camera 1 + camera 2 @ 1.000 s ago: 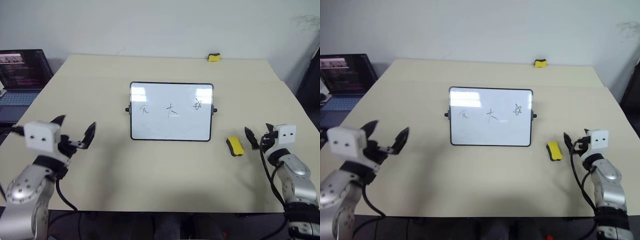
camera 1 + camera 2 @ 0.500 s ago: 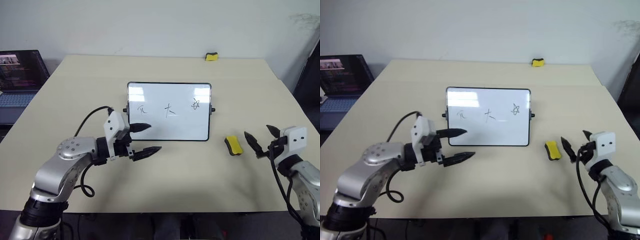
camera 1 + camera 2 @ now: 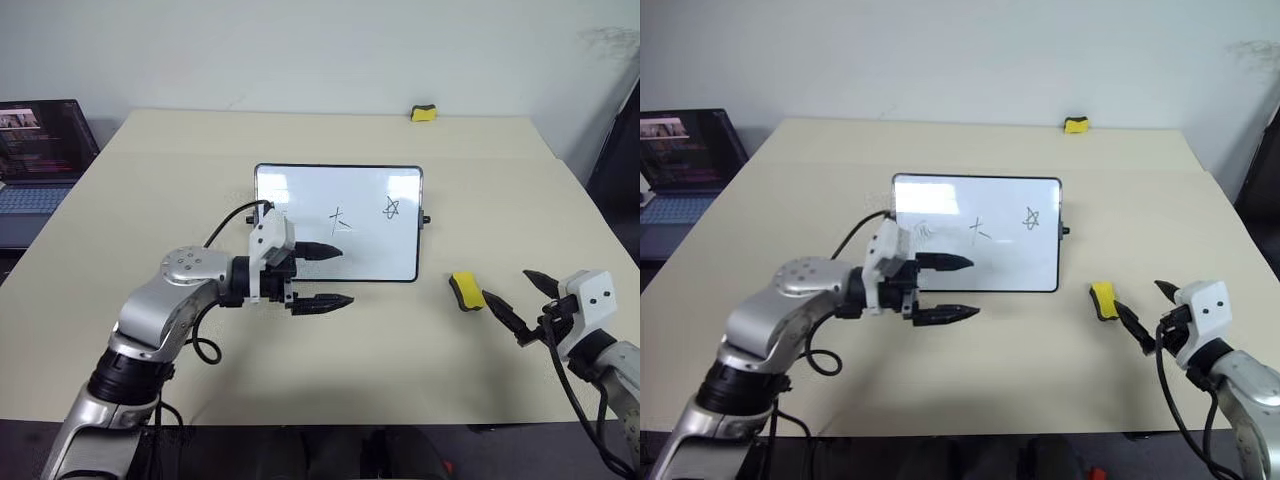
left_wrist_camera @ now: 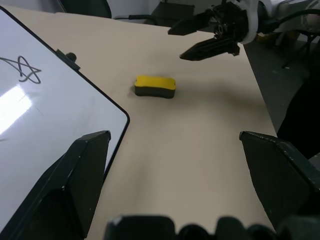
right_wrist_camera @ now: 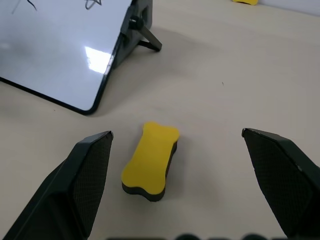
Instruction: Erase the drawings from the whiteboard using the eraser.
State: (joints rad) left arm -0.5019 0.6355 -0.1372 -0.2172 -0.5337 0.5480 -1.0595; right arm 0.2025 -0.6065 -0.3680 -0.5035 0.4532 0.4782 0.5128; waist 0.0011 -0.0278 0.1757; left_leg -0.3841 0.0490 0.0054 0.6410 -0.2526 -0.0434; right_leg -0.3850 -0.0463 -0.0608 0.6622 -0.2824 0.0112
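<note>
Left tool (image 3: 323, 275) hides the whiteboard's (image 3: 370, 190) lower-left corner.

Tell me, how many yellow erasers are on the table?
2. One eraser lies on the table to the right of the whiteboard, just ahead of the open right gripper. The second eraser sits at the table's far edge, near the wall.

The small rectangular glossy white whiteboard (image 3: 345, 225) threw back bright glare inside a thin, smooth black plastic-looking frame. The oblong yellow foam eraser (image 5: 151, 160) looked soft and matt above its dull black underside. The broad beige table (image 3: 400, 345) had a smooth, matt, laminate-like top. The black fingers (image 4: 65, 192) seemed hard matt plastic.
</note>
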